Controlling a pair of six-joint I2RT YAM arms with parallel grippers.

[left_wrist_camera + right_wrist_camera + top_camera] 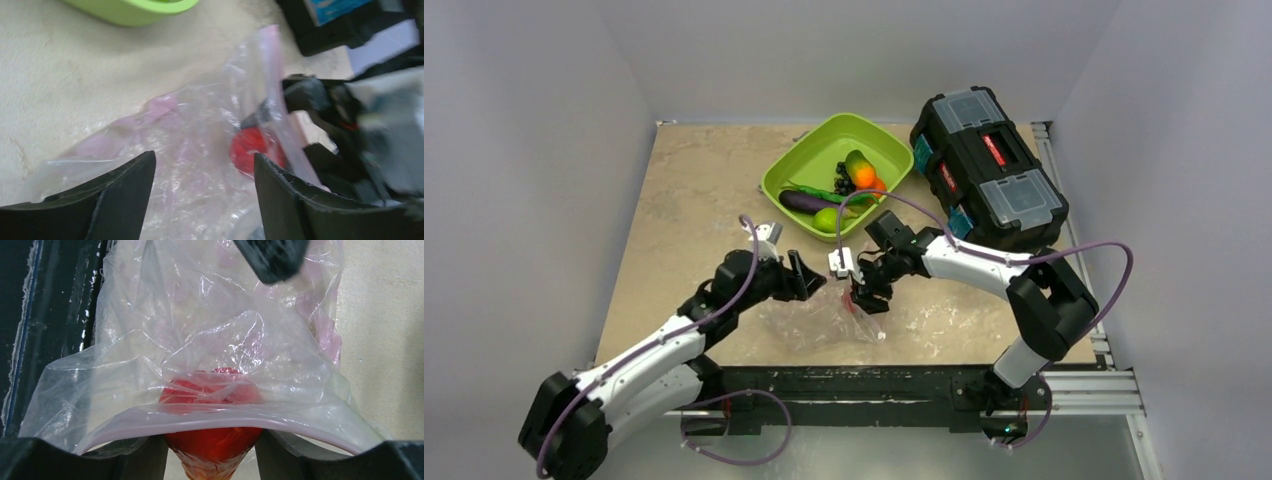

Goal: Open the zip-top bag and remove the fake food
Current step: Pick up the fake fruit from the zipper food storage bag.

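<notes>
The right fingers [40,460] are clamped on the red strawberry [210,440], which sits at the pink-zipped mouth of the zip-top bag [200,340]. The left fingers [120,200] are spread and grip nothing, just above the bag's left part. The bag lies crumpled on the bench [694,190], near the arms. Farther off, the green tray [796,160] holds the other fake food [809,200], with a black toolbox [989,170] to its right.

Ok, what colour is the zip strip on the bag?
Pale pink; the zip strip shows best in the right wrist view.
</notes>
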